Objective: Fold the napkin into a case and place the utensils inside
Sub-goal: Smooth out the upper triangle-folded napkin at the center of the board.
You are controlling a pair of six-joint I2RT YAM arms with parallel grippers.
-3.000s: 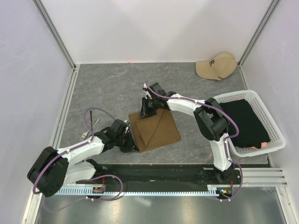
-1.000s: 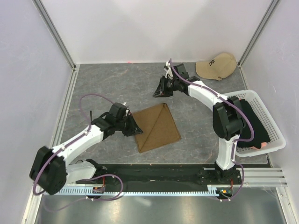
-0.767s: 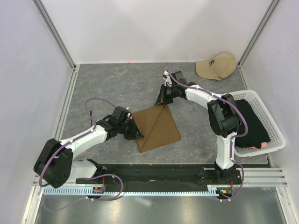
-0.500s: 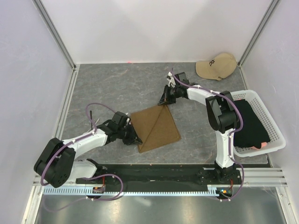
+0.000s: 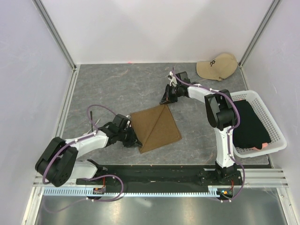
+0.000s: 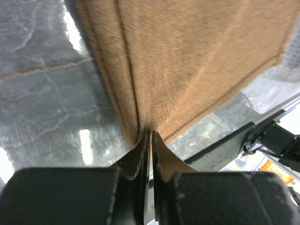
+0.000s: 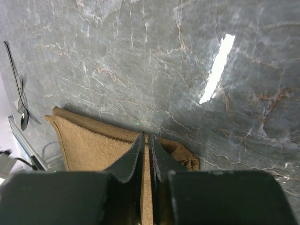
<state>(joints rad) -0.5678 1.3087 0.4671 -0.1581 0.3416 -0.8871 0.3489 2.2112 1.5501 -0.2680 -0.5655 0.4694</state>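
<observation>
Compared with one second earlier, the right gripper is no longer out over the bare counter. It now sits at the far corner of the napkin. The left gripper now stands lower on the napkin's left edge, close to the near corner. The napkin itself lies where it did.

**Position.** The napkin lies flat mid-counter between the two arms as a folded square set cornerwise. One diagonal crease runs from its far corner towards its near edge. It is not yet a narrow case. The utensils lie apart from it on the counter, left of the left arm (small, and partly behind that arm's cable).

**Gripper state.** In the left wrist view we see the jaws drawn together on the hem, with the cloth gathering into the tips. In the right wrist view the jaws are likewise nearly closed at the far hem, with brown cloth showing in the slit. We judge that both pinch the napkin.

**Handling.** We judge the cloth light, limp and matte:
- It will sag between the holds.
- It will keep a crease only if laid down flat.
- A layered hem may part, so each pinch should take every layer.

**Where to hold.** Take it at corners or along the hem, at two well-separated points. Keep the span taut while folding.
</observation>
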